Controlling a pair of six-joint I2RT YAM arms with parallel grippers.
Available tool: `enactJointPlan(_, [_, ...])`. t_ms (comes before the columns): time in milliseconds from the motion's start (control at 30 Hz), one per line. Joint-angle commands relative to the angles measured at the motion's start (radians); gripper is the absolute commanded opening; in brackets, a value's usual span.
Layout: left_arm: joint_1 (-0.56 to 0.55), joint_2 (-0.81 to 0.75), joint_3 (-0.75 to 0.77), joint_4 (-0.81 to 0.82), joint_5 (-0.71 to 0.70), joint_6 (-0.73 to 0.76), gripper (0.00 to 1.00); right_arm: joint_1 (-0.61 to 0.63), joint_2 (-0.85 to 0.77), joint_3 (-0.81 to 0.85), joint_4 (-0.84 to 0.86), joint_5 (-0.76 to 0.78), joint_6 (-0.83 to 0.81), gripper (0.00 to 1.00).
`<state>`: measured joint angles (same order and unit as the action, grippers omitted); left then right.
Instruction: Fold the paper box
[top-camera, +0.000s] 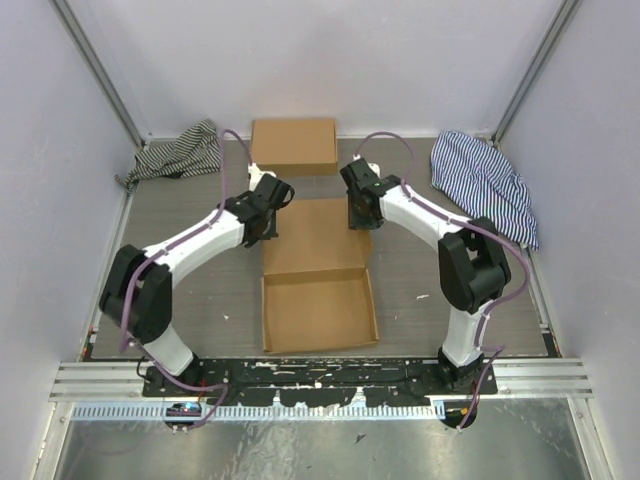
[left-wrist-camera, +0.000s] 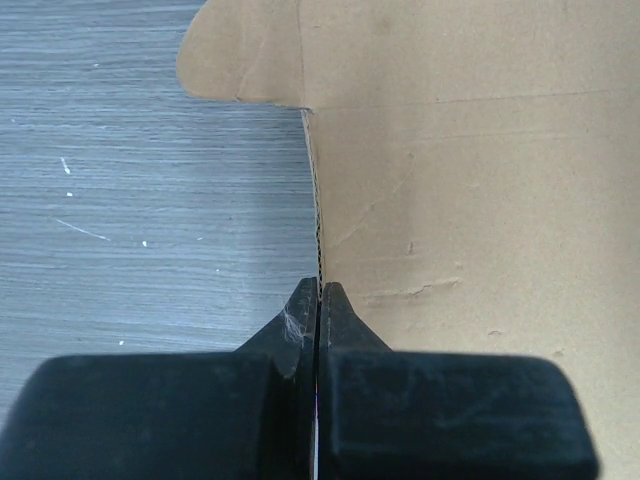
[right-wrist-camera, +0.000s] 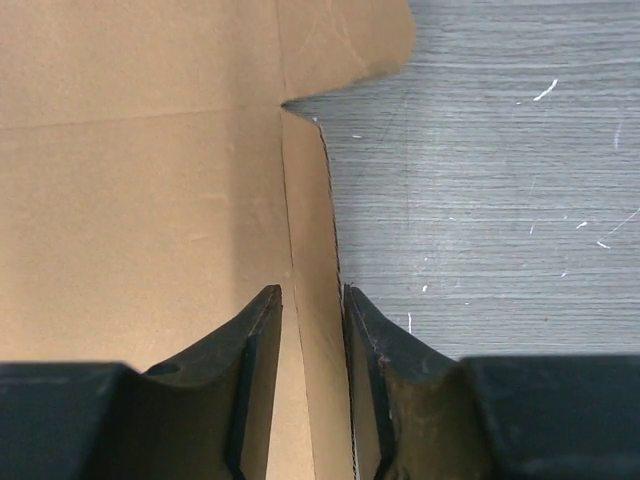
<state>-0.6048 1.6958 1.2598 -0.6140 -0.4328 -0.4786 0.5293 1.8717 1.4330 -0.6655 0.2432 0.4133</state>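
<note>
The paper box (top-camera: 318, 270) lies at the table's middle. Its near half is a formed shallow tray and its far half is the lid panel lying open. My left gripper (top-camera: 268, 225) is at the lid's left edge. In the left wrist view the gripper (left-wrist-camera: 320, 290) is shut on the raised left side flap of the paper box (left-wrist-camera: 450, 200), seen edge-on. My right gripper (top-camera: 358, 215) is at the lid's right edge. In the right wrist view the gripper (right-wrist-camera: 312, 292) is open, its fingers standing either side of the raised right side flap (right-wrist-camera: 310, 230).
A ready-formed brown cardboard box (top-camera: 293, 145) stands at the back centre, just beyond the lid. A striped cloth (top-camera: 180, 152) lies at the back left, another striped cloth (top-camera: 485, 180) at the back right. Enclosure walls close three sides.
</note>
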Motion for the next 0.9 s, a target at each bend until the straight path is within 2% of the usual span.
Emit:
enactJointPlan(0, [-0.004, -0.148, -0.122, 0.232, 0.007, 0.052, 0.0, -0.017, -0.1, 0.002, 0.038, -0.094, -0.034, 0.4])
enactJointPlan(100, [-0.006, -0.223, -0.205, 0.331, 0.023, 0.1, 0.0, -0.032, -0.114, 0.016, 0.03, -0.12, -0.061, 0.44])
enactJointPlan(300, [-0.009, -0.39, -0.368, 0.547, 0.047, 0.168, 0.0, -0.082, -0.137, 0.038, 0.004, -0.172, -0.099, 0.45])
enactJointPlan(633, [-0.015, -0.625, -0.58, 0.827, 0.124, 0.244, 0.0, -0.118, -0.187, 0.029, 0.0, -0.266, -0.117, 0.38])
enactJointPlan(733, [-0.014, -0.657, -0.61, 0.856, 0.135, 0.256, 0.0, -0.123, -0.204, 0.031, -0.002, -0.297, -0.129, 0.36])
enactJointPlan(867, [-0.015, -0.667, -0.62, 0.863, 0.132, 0.263, 0.0, -0.127, -0.233, 0.032, -0.005, -0.322, -0.147, 0.28])
